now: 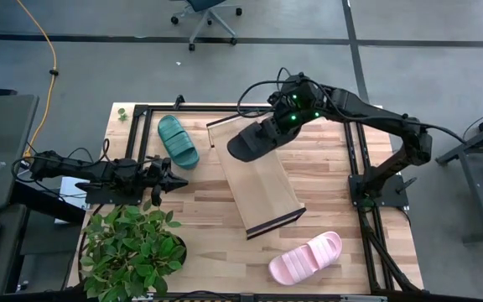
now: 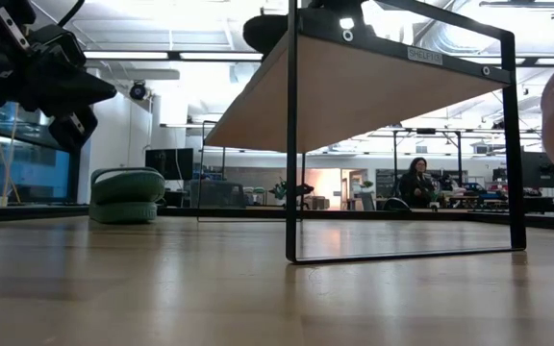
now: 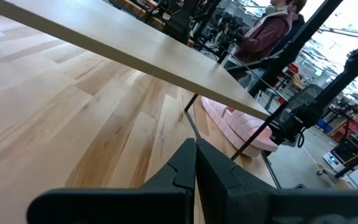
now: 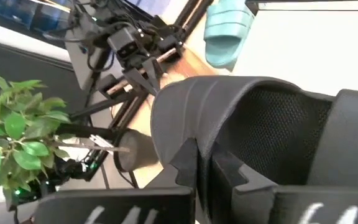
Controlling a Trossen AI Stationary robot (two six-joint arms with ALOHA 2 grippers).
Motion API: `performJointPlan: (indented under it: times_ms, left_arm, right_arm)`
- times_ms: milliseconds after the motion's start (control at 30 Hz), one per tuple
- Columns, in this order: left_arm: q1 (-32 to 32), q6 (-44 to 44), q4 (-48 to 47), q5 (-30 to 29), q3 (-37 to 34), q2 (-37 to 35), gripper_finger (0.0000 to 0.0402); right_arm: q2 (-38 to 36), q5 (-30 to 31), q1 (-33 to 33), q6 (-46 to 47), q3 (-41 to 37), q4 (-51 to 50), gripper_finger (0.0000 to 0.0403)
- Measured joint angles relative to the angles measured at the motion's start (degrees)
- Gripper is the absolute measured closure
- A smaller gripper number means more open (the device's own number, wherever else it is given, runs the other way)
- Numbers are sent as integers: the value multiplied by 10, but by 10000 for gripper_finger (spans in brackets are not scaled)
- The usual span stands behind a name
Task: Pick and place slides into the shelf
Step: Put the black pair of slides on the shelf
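Right gripper point(image 1: 277, 127) is where you start: its fingers point(image 4: 194, 163) are clamped on the strap of the black slide point(image 1: 253, 141), holding it over the far end of the shelf point(image 1: 258, 180), near the far black end rail point(image 1: 229, 120). You can see the shelf lying diagonally across the tabletop point(image 1: 199, 210), its light-wood board bare from the black slide down to the near end rail point(image 1: 277, 221), so most of its length is open. From the low view the board sits raised on its thin black frame point(image 2: 291, 144), with clear space beneath. Your dark green slide point(image 1: 178, 141) rests on the tabletop just beyond the shelf's left long edge, near the table's far side. The pale pink slide point(image 1: 306, 257) lies on the tabletop near the front edge, past the near end rail and apart from it. Left gripper point(image 1: 173, 180) waits over the table's left side with its fingers point(image 3: 188, 165) pressed together, beside the potted plant point(image 1: 132, 247) and well clear of the shelf.
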Motion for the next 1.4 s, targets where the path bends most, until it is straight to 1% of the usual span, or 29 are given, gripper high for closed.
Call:
performJointPlan:
  times_ms: [100,267,400,467,700,867,1100,1400]
  left_arm:
    - [0,0,0,1,0,0,401]
    - [0,-1,-1,3,0,0,401]
    - [0,-2,-3,15,0,0,401]
    - [0,-2,-3,16,0,0,401]
    - [0,5,-3,16,0,0,401]
    - [0,8,-3,16,0,0,401]
    - [0,9,-3,18,0,0,401]
    - [0,10,-3,21,0,0,401]
  right_arm:
    - [-12,-18,-17,16,-44,57,403]
    - [-58,-39,-30,85,-160,183,403]
    - [-98,-35,-17,154,-235,277,403]
    - [-118,-24,-8,178,-251,291,403]
    - [-132,26,40,215,-249,285,403]
    - [-119,48,60,226,-249,284,403]
    - [-86,51,88,241,-249,325,403]
    - [-66,59,111,245,-249,325,403]
